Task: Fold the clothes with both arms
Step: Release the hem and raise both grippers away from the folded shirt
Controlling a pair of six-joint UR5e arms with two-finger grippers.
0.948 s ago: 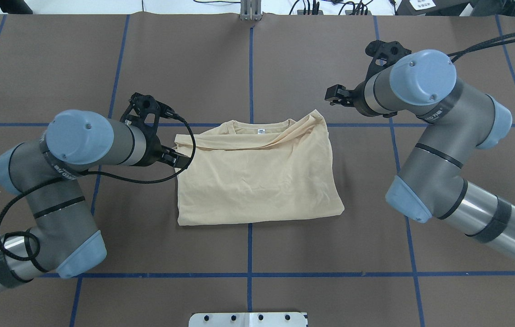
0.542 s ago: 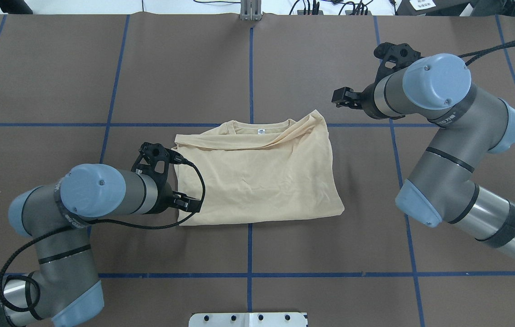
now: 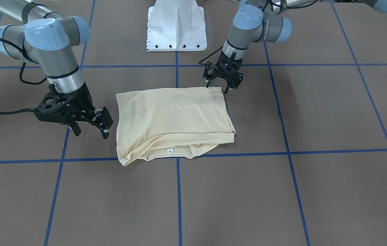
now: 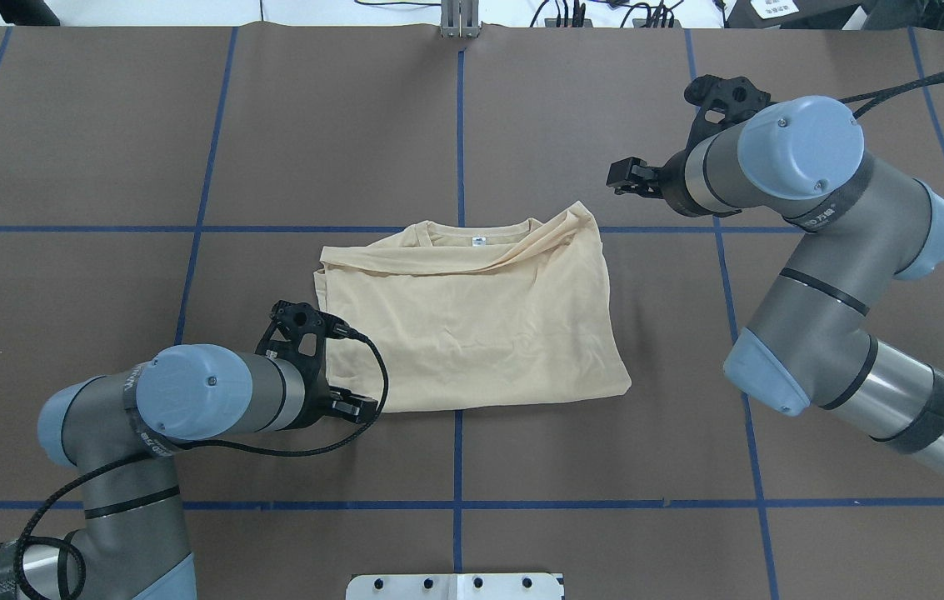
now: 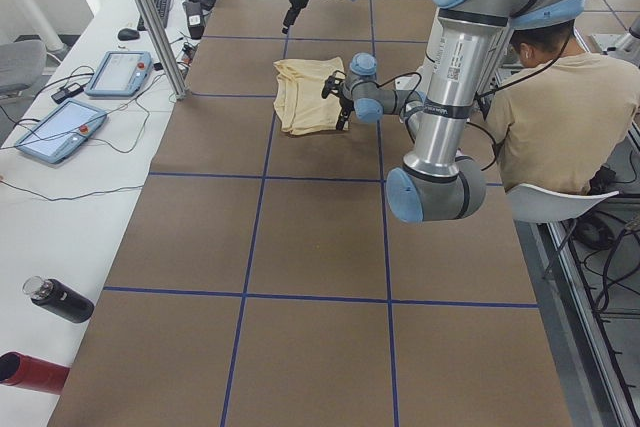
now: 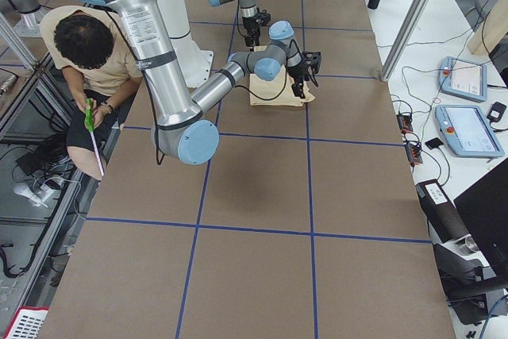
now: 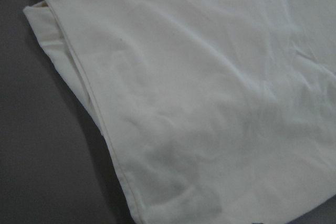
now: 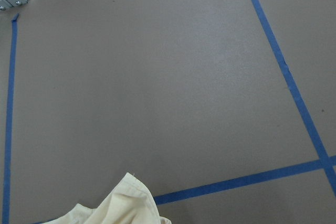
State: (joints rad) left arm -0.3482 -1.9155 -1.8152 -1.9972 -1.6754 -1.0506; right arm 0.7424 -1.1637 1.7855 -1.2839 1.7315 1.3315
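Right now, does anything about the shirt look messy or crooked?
Yes. The shirt is folded, but not neatly. Near the collar, a flap of cloth slants across and bunches into a peak at one corner. The hem end flares wider on that same side, so the shape is lopsided. Nothing looks torn or spilled.

Left arm [image 4: 188,400] is reaching down to the edge of the shirt, wrist turned in toward the middle. The left claw [image 3: 217,88] points straight down with its two fingers spread apart. Right arm [image 4: 805,250] reaches further forward, and the right claw [image 3: 91,133] hangs tilted downward, fingers spread wide too, gripping nothing.
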